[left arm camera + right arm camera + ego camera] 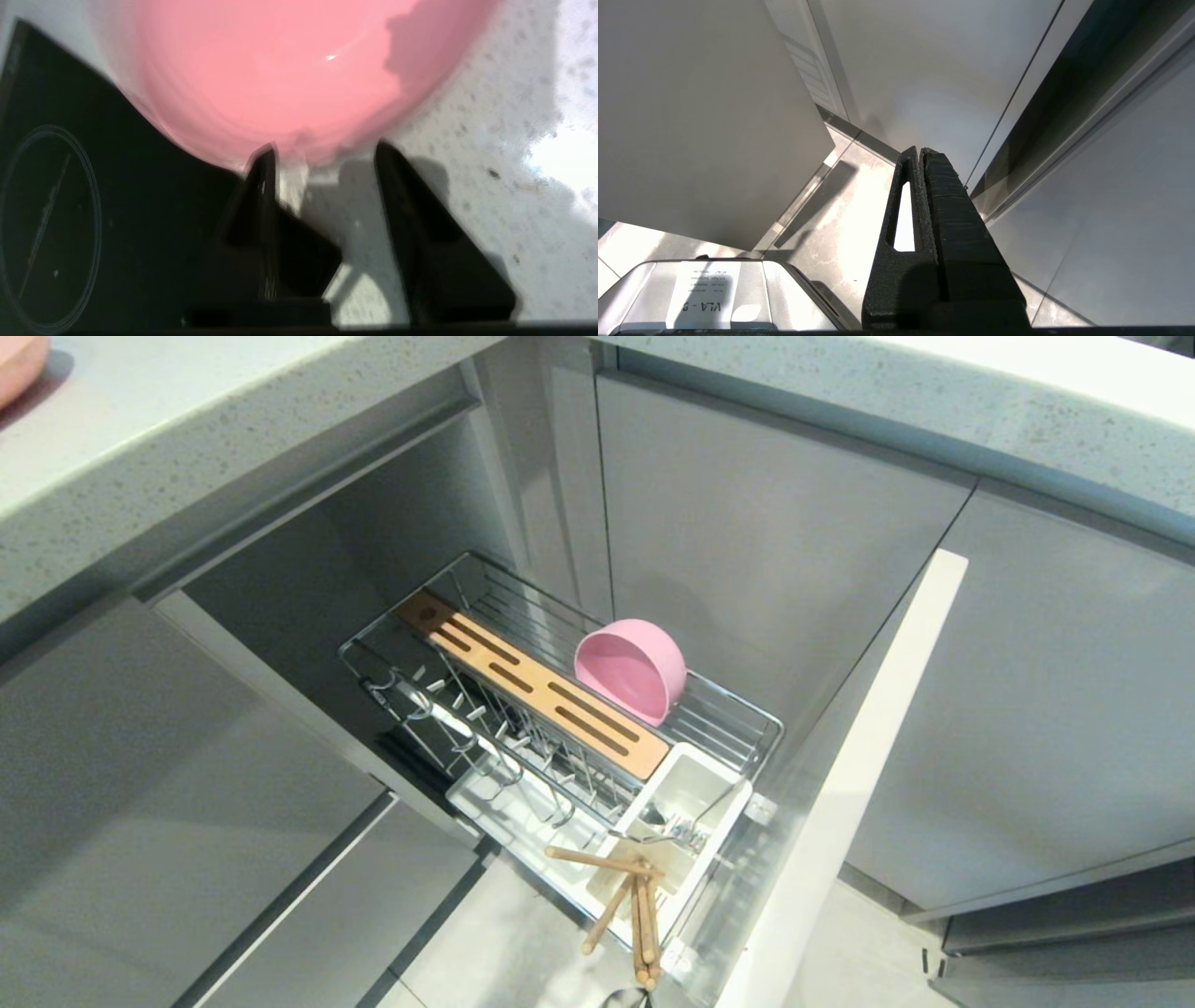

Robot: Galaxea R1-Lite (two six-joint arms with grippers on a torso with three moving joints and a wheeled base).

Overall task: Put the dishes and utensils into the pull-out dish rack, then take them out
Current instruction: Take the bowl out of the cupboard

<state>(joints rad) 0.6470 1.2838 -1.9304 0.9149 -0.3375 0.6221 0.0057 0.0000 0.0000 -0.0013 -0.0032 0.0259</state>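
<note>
The pull-out dish rack [747,714] stands drawn out of the cabinet. A pink bowl [630,670] leans on its side against the rack's far wire wall. Wooden chopsticks [639,915] stick out of the white utensil box [695,784], and a silver fork [677,831] lies in it. The pink plate [280,70] rests on the speckled countertop [490,163], seen as a pink edge [14,369] in the head view's corner. My left gripper [324,156] is open, its fingertips at the plate's near rim with nothing between them. My right gripper [920,151] is shut and empty, parked over the floor.
A black cooktop [70,186] lies under one side of the plate. The rack's pale front panel [840,784] juts toward me. A slotted wooden strip [532,695] runs along the rack beside upright prongs [485,728]. Grey cabinet fronts [1055,709] flank the opening.
</note>
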